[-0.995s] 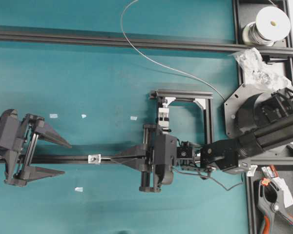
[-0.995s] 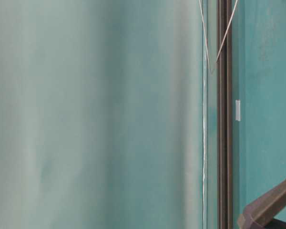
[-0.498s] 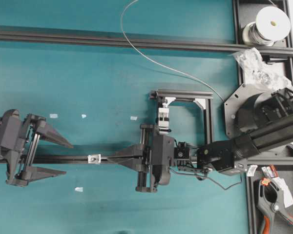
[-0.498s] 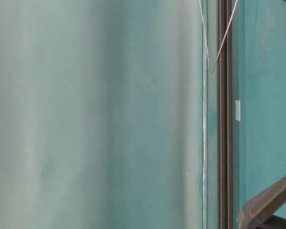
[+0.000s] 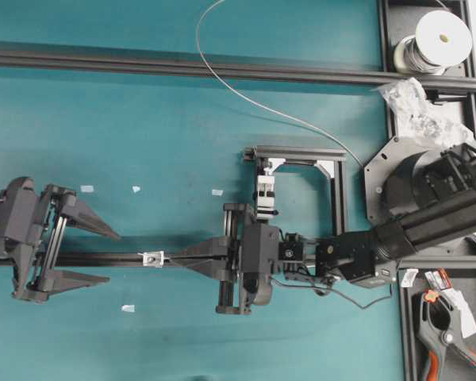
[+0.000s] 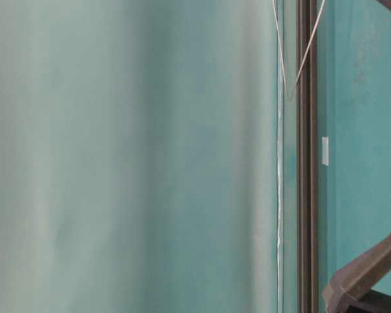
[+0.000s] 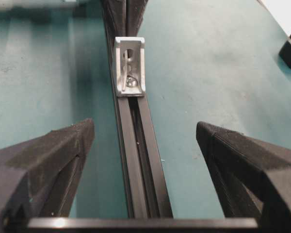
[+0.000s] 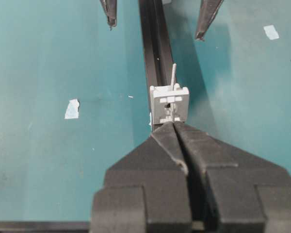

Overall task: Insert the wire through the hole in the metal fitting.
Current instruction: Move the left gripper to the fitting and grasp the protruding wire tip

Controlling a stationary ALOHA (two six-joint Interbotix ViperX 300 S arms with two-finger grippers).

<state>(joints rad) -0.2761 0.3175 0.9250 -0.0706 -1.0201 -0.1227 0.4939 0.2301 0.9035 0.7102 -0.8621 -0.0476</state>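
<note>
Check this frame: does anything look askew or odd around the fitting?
Nothing damaged. The metal fitting sits square on the black rail, with a short wire end poking past it. The right tool is shut behind it; the left tool is open.

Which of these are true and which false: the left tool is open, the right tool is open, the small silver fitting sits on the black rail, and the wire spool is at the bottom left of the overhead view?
1. The left tool is open. True.
2. The right tool is open. False: its fingers are pressed together, tips at the small silver metal fitting.
3. The fitting sits on the black aluminium rail. True.
4. The white spool of wire is at bottom left. False: it is at top right.
</note>
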